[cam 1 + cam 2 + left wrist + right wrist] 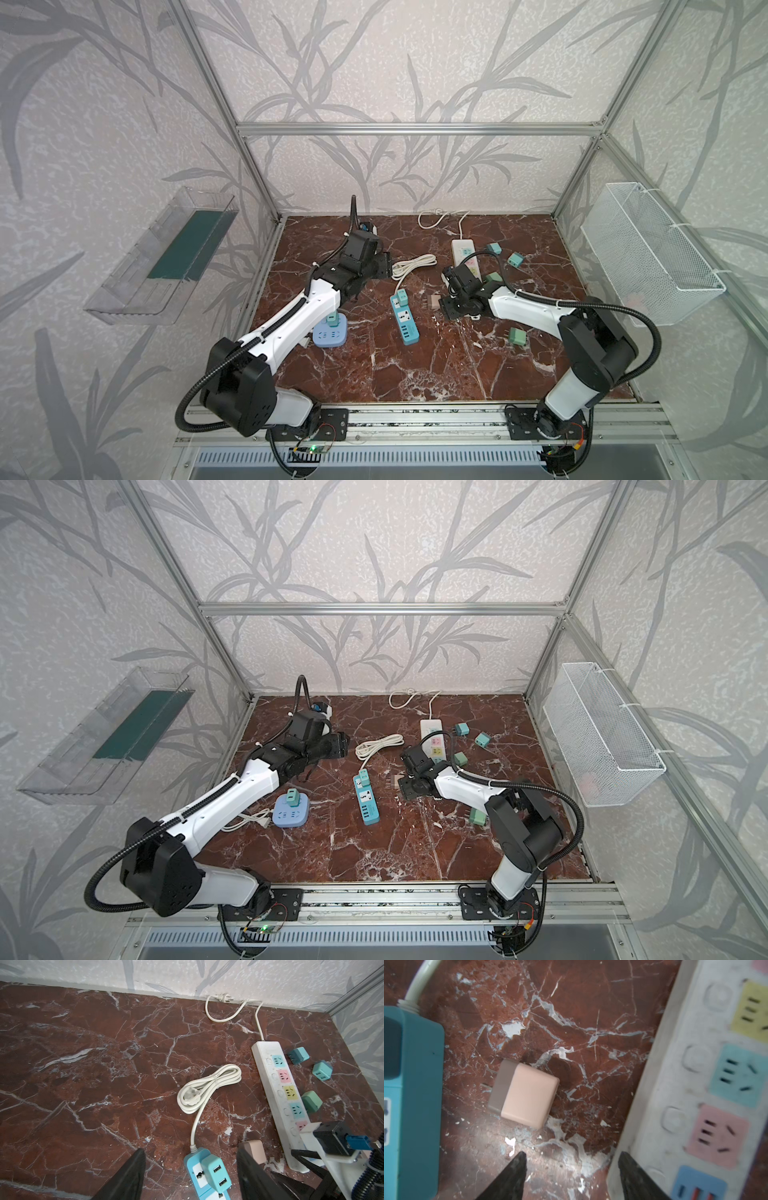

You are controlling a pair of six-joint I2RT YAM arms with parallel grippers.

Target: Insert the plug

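Note:
The pink plug (527, 1095) lies on its side on the marble table (415, 365), prongs toward the blue power strip (413, 1084). It sits in the gap between that strip and the white power strip (695, 1084). My right gripper (572, 1157) hovers just short of the plug, open, nothing between its fingers. In both top views the pink plug (432, 301) (397, 780) shows beside the right wrist. My left gripper (191, 1149) is open and empty above the blue strip's (193, 1161) cable end, where a teal USB charger (216, 1172) is plugged in.
A coiled white cable (413, 266) lies by the left gripper (388, 270). Several loose green plugs (514, 260) lie around the white strip (467, 257). A square blue socket (329, 332) sits under the left arm. A wire basket (652, 253) hangs on the right wall.

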